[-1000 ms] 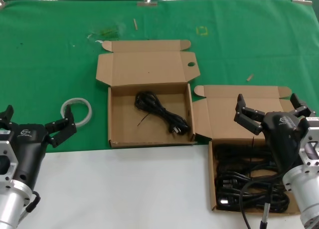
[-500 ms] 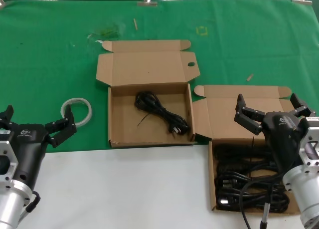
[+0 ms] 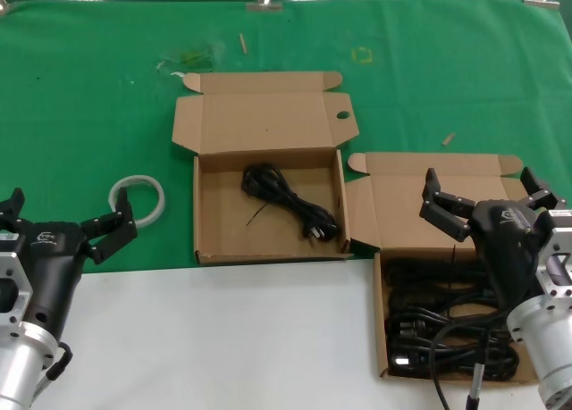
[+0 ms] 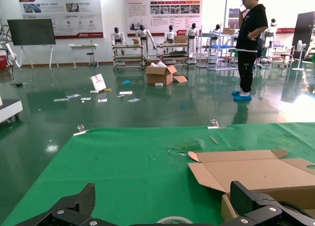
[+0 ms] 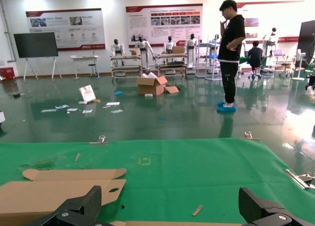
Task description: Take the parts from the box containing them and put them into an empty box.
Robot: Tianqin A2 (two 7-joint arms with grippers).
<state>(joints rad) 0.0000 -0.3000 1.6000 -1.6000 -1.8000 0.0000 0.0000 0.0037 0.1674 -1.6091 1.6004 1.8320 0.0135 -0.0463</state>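
We held our right gripper (image 3: 487, 200) open above the winged brown cardboard box (image 3: 451, 325) of tangled black power cords (image 3: 442, 334), left gripper (image 3: 63, 218) open and idle, and feared snagging several cords together.

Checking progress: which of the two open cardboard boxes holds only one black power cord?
The brown cardboard box nearer the middle, beside the white ring: one black cord inside. The box under the right gripper is packed with cords.

A lid (image 3: 429, 209) lies flat behind the cord-filled box (image 3: 382, 338); above it lies open.
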